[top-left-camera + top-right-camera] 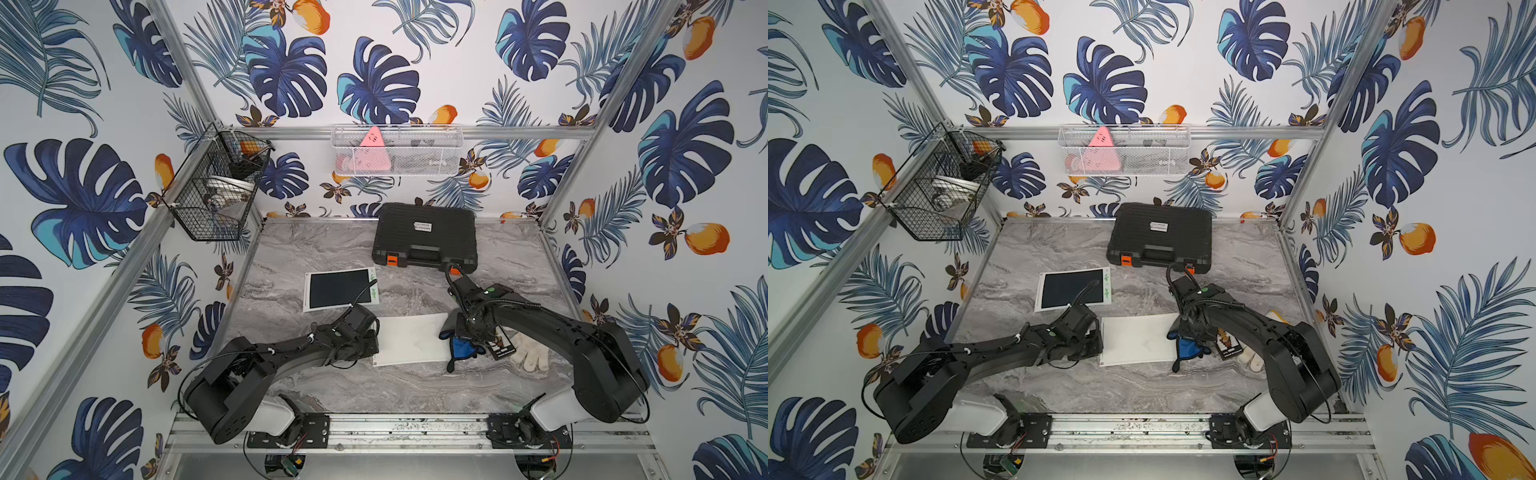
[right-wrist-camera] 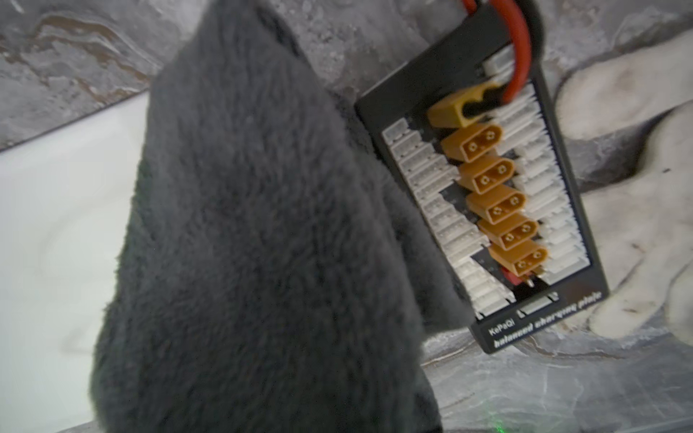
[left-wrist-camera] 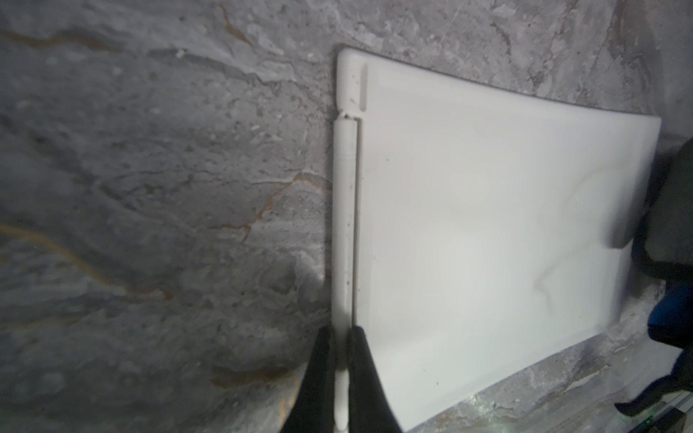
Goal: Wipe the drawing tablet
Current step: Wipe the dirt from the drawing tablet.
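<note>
Drawing tablet of thin white plastic (image 1: 409, 338) lies flat between the grippers, looking light, stiff and apt to slide. Left gripper (image 3: 341, 333) is pinched on the slim white stylus (image 3: 345, 225) docked along the edge nearest it, a sensible anchor. Right gripper (image 1: 470, 336) clamps a fluffy grey cloth (image 2: 262, 225) at the opposite edge.

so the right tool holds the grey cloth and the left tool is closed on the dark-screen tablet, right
Not quite. The left tool is closed on the white stylus docked along the edge of the white tablet, as the left wrist view shows, not on the dark-screen tablet farther back. The right tool does hold the grey cloth.
</note>
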`<control>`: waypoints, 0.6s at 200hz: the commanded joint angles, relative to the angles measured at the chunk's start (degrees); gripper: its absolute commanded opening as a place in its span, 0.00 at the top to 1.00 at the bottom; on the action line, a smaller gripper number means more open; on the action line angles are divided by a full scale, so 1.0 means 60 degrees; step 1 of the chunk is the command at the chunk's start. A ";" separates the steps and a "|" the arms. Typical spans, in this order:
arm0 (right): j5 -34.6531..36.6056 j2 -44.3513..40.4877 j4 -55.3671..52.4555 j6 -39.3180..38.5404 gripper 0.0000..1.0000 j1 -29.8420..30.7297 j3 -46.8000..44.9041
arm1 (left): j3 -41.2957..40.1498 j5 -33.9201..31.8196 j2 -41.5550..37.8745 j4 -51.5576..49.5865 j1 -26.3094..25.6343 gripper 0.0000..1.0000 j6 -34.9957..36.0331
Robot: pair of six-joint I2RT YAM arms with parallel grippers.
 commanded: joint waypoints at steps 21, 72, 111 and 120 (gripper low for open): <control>0.0617 0.0274 -0.0270 -0.0107 1.00 0.1036 0.0257 | -0.0266 -0.0706 0.0261 -0.4477 0.0007 0.98 0.0121; -0.0014 0.1952 0.0674 -0.0191 1.00 0.2695 0.1197 | -0.0230 -0.0417 0.0534 -0.3893 -0.0003 0.98 0.0356; -0.1239 0.3188 0.1668 0.0023 1.00 0.3661 0.2327 | -0.0523 -0.0031 0.0338 -0.3269 -0.0007 0.98 0.0423; -0.1478 0.3470 0.1821 0.0119 1.00 0.3882 0.2595 | -0.0646 0.0143 0.0273 -0.3086 0.0000 0.98 0.0415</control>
